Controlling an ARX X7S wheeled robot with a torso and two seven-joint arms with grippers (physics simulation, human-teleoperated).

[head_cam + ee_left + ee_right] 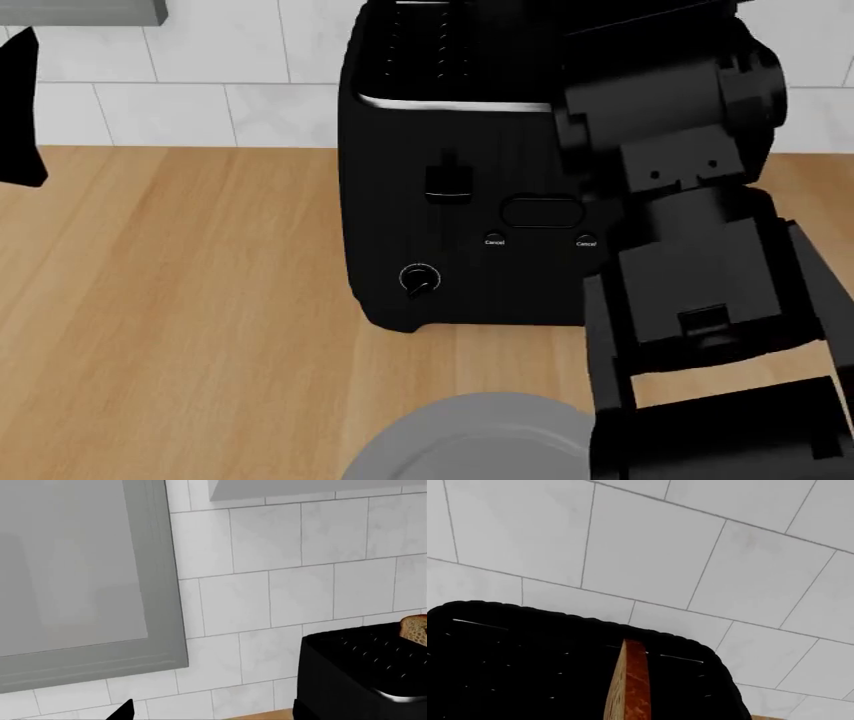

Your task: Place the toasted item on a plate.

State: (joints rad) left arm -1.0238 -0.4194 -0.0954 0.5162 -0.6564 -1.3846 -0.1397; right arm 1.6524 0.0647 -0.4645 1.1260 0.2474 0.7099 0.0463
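The toasted slice (629,680) stands edge-on in the slot of the black toaster (454,200), with a tan face and a reddish-brown crust. Its rounded top also pokes out in the left wrist view (415,628). In the head view it is hidden. My right arm (667,230) reaches over the toaster's top. Its fingers do not stand out from the black toaster, so I cannot tell their state. The grey plate (461,440) lies on the counter in front of the toaster, partly under my right arm. My left gripper (212,717) is open and empty, facing the tiled wall left of the toaster.
The toaster stands on a wooden counter (174,300) against a white tiled wall (267,605). A grey framed panel (80,580) hangs on the wall left of the toaster. My left gripper shows as a dark shape at the far left of the head view (16,110).
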